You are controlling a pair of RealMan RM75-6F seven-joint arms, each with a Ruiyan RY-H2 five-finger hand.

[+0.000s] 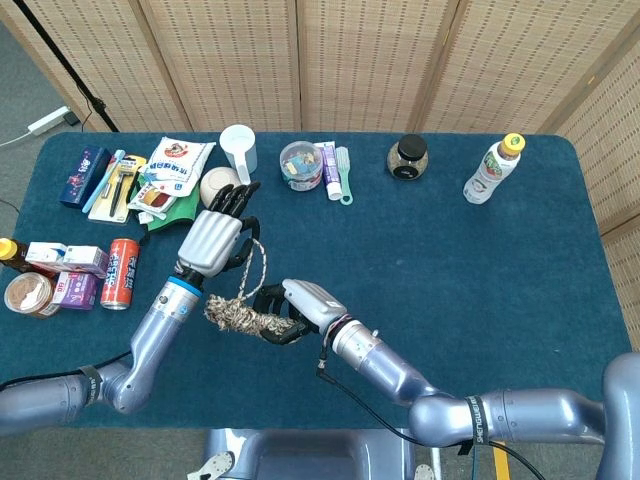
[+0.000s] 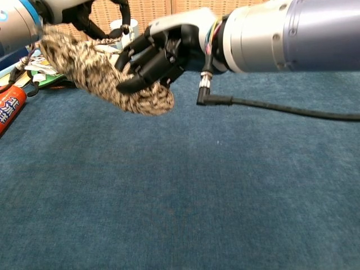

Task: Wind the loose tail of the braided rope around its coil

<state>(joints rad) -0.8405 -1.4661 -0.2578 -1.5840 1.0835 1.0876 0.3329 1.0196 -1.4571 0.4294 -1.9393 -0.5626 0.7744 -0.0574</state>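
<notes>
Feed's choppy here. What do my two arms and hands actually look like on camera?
Both arms are glossy silver-grey. The left hand and the right hand have silver backs and black fingers. The left wrist carries a blue ring. A black cable plugs in by the right wrist.

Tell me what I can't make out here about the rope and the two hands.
- How the left hand holds the rope tail: head view shows only the hand's back; chest view cuts it off at the top edge.
- The coil in chest view is blurred, so its turns can't be counted.
- The coil's right end is hidden by the right hand in head view.
</notes>
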